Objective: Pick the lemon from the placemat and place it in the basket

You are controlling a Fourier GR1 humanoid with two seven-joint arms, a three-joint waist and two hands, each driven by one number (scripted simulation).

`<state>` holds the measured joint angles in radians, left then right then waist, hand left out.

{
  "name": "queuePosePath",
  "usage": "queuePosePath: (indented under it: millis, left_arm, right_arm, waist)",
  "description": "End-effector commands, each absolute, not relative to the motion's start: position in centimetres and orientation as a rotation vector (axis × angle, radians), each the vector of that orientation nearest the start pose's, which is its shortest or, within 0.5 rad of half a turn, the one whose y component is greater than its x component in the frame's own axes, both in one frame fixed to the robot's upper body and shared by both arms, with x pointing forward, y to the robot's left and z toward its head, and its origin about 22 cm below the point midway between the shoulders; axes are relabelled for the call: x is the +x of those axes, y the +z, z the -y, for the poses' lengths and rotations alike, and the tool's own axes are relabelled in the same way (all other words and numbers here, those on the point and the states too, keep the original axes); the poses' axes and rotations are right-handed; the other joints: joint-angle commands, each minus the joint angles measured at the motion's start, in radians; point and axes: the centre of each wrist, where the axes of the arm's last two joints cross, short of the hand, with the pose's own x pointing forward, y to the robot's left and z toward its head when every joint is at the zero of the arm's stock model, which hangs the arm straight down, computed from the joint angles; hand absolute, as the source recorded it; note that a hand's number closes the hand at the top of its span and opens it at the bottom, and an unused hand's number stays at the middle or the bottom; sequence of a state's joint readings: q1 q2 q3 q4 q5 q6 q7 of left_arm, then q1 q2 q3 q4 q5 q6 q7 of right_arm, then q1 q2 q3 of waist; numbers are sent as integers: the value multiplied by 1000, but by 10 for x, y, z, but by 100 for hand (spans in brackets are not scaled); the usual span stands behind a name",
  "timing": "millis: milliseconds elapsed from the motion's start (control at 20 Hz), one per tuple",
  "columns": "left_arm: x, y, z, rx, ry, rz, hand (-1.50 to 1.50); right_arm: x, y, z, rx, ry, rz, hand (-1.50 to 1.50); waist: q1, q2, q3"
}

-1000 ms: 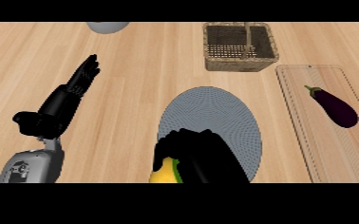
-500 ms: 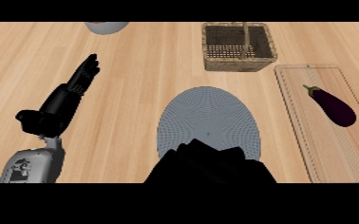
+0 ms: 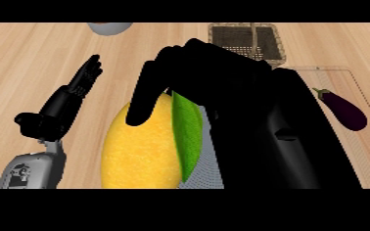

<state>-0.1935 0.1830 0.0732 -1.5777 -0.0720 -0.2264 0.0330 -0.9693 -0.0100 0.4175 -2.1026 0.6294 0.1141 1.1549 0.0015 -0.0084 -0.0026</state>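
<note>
The right hand [image 3: 245, 107], fingers curled around the lemon [image 3: 137, 156], holds it high above the counter [image 3: 43, 49], apparently to clear the wicker basket [image 3: 277, 41] rim; the left hand [image 3: 69, 100] rests open.

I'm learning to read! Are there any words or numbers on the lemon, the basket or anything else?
None: no words, numbers or signs can be read anywhere. The lemon, held in the right hand, is plain yellow and green; the basket, the eggplant and the wooden counter carry no writing either.
</note>
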Motion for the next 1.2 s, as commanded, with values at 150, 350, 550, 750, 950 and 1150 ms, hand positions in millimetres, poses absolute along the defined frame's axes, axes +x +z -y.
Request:
queuePosePath:
  millis: [150, 350, 550, 750, 950, 1150]
  left_arm:
    - [285, 61, -266, 43, -386, 1676, 0]
    - [286, 52, -279, 62, -392, 1686, 0]
    - [288, 74, -254, 28, -377, 1694, 0]
    - [284, 64, -257, 36, -410, 1694, 0]
    - [288, 57, -272, 31, -377, 1686, 0]
    - [281, 57, -261, 15, -401, 1685, 0]
  right_arm:
    - [231, 338, 37, -633, 500, 1801, 150]
    - [270, 350, 52, -688, 391, 1791, 150]
    - [299, 366, 69, -727, 268, 1781, 150]
    - [320, 378, 70, -797, 213, 1778, 150]
    - [351, 377, 108, -785, 238, 1739, 150]
    - [386, 349, 125, -794, 257, 1689, 150]
  waist:
    - [7, 5, 1]
    - [5, 11, 1]
    - [9, 8, 2]
    - [12, 10, 2]
    - [8, 11, 2]
    - [12, 12, 2]
